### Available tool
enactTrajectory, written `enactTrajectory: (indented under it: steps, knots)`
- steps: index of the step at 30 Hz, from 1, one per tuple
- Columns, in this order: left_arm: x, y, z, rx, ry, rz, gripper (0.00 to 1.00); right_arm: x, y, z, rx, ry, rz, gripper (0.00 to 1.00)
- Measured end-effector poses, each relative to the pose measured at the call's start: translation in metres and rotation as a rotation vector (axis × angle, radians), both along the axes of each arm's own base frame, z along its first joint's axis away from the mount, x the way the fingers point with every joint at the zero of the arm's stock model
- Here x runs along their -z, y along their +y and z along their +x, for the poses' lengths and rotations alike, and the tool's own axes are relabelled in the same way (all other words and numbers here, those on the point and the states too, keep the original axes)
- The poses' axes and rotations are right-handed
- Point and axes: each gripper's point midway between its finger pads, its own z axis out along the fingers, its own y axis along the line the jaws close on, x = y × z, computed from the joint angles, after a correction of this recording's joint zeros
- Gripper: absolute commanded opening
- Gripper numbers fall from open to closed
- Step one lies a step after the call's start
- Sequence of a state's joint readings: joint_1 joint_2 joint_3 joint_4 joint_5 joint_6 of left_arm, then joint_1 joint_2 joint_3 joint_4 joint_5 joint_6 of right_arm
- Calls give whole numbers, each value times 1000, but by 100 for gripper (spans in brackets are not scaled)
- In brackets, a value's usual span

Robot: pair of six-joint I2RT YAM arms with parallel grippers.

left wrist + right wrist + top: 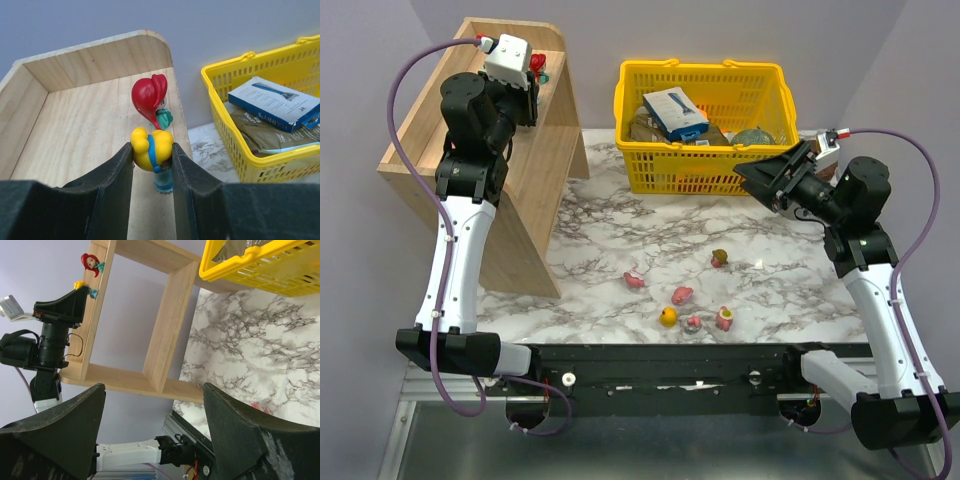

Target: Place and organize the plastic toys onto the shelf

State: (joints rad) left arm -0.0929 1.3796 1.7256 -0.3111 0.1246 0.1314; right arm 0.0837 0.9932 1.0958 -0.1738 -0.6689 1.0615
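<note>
My left gripper [152, 156] is shut on a yellow toy [152, 146] with a blue base, held over the top board of the light-wood shelf [75, 115] near its right edge. Just beyond it a red-haired figurine [149, 96] stands upright on the same board. From above, the left gripper [534, 88] is at the shelf [420, 140] top. Several more plastic toys lie on the marble table: a pink one [634, 279], an olive one [720, 258] and a cluster near the front edge [682, 295]. My right gripper [767, 180] hangs open and empty in front of the basket.
A yellow shopping basket [705, 168] with boxes and packets stands at the back of the table, right of the shelf. The shelf's raised side panels [30, 105] border the top board. The right wrist view shows the shelf's lower tier [165, 340].
</note>
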Motion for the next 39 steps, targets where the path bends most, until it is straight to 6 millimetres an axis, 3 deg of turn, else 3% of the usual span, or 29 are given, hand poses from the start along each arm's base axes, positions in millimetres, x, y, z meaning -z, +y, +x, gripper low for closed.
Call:
enactTrajectory:
  steps: [16,39]
  knots:
    - [1,-1,1,5,0,4,15,-2,0,5,3,0,0,86]
    - [-4,-5,11,23,-5,7,18,-3,0,8,3,5,1,86]
